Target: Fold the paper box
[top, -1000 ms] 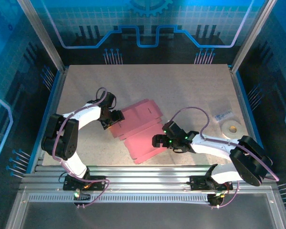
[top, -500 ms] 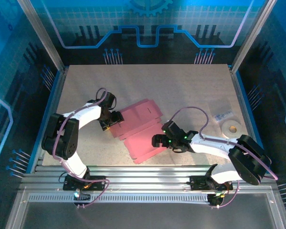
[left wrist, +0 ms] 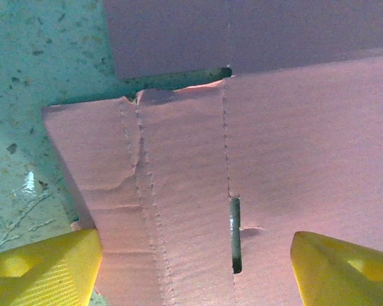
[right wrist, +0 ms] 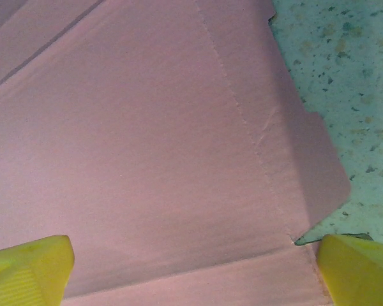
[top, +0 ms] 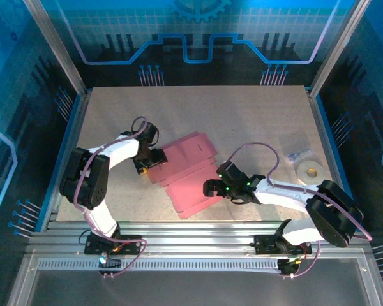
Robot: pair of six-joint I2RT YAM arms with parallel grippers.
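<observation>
The pink paper box point(top: 186, 171) lies flattened at the middle of the table, with creased panels and flaps. My left gripper point(top: 153, 159) is low over its left edge. In the left wrist view the yellow fingertips point(left wrist: 45, 268) stand wide apart on either side of a creased flap point(left wrist: 179, 191) with a narrow slot point(left wrist: 235, 233), so this gripper point(left wrist: 195, 274) is open. My right gripper point(top: 210, 188) is at the box's right edge. It point(right wrist: 191, 274) is open too, and its fingertips point(right wrist: 357, 268) straddle a smooth pink panel point(right wrist: 153, 146) by a rounded tab.
A white tape roll point(top: 308, 171) and a small clear bag point(top: 299, 155) lie on the right of the speckled table point(top: 242, 115). Aluminium rails point(top: 191, 233) run along the near edge and blue walls enclose the sides.
The left arm has shifted slightly and its jaws have spread a little wider. The right arm and the box have stayed put.
</observation>
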